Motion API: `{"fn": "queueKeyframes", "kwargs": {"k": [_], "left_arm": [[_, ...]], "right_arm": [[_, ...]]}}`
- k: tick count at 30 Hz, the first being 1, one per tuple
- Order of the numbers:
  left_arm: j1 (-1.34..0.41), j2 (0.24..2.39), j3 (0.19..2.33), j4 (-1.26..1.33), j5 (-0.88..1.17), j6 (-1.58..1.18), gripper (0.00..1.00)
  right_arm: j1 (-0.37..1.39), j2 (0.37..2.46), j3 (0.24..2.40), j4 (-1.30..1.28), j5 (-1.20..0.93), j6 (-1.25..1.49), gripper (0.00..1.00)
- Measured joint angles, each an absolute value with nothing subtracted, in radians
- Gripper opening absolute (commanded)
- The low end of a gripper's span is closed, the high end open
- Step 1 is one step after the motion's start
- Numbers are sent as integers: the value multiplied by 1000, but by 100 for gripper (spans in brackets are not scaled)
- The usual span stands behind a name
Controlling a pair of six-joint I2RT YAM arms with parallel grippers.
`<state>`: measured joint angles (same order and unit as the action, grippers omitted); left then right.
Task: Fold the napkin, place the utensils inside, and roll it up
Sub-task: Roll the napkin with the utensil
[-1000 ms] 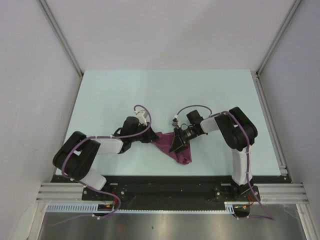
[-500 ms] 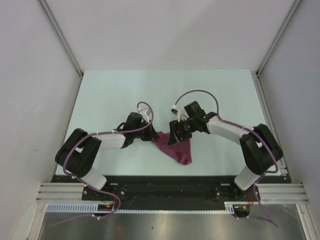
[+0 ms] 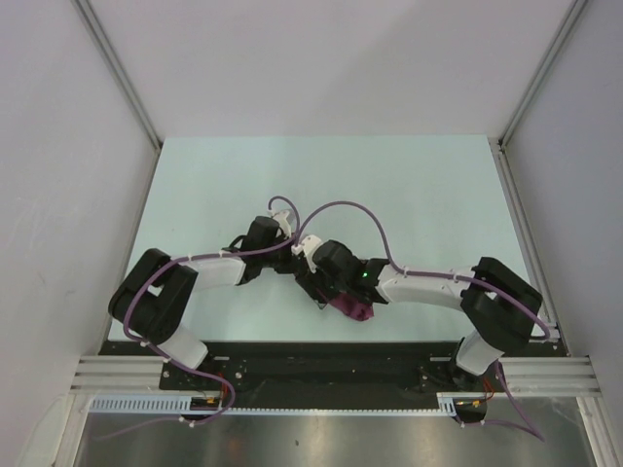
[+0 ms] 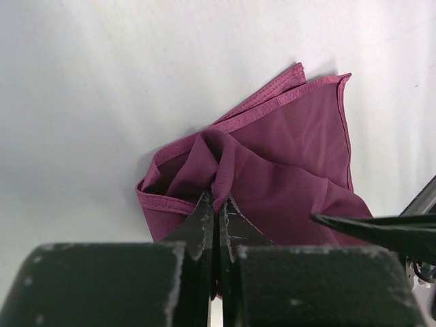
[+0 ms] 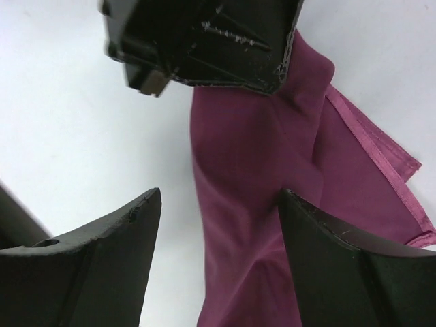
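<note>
A flat table (image 3: 321,175) fills the middle of the top view. Its top is a pale green, smooth and bare. Behind it, at the top of the frame, stands a plain white back wall (image 3: 321,68). A white side wall (image 3: 58,195) runs down the left and another (image 3: 584,224) down the right. A thin silver post (image 3: 119,73) slants across the upper left and a second post (image 3: 545,70) across the upper right. At the bottom lies a black plate (image 3: 321,365), then a shiny gray metal sheet (image 3: 321,443). The light is soft and even.
</note>
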<state>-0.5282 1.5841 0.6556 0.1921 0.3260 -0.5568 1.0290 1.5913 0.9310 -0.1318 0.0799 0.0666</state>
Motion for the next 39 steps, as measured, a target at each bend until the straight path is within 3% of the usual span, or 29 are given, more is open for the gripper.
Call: {"fn": "queueKeyframes", "kwargs": {"k": [7, 9, 12, 13, 14, 15, 18, 21, 31, 39], "left_arm": [[-528, 1584, 661, 177, 327, -557, 0], [-528, 1584, 662, 175, 329, -557, 0], [-528, 1584, 662, 174, 333, -550, 13], [-528, 1584, 663, 174, 334, -548, 28], [-528, 1584, 663, 173, 334, -545, 35], [-528, 1582, 664, 171, 332, -542, 51], [-525, 1552, 665, 150, 313, -532, 77], [-516, 1485, 665, 115, 279, -522, 86], [-492, 1236, 543, 141, 186, -495, 87], [-501, 1209, 458, 195, 234, -487, 86]], "right_arm": [[1038, 1695, 931, -120, 125, 27, 70], [1030, 1713, 932, -113, 115, 27, 62], [1000, 1719, 941, -113, 85, 38, 41], [985, 1721, 942, -114, 70, 46, 35], [969, 1721, 944, -115, 51, 54, 25], [954, 1721, 944, -115, 30, 65, 20], [907, 1722, 945, -115, -59, 103, 8], [859, 1726, 944, -110, -163, 145, 3], [727, 1806, 911, 4, -602, 347, 0], [664, 1906, 892, 136, -844, 470, 0]]}}
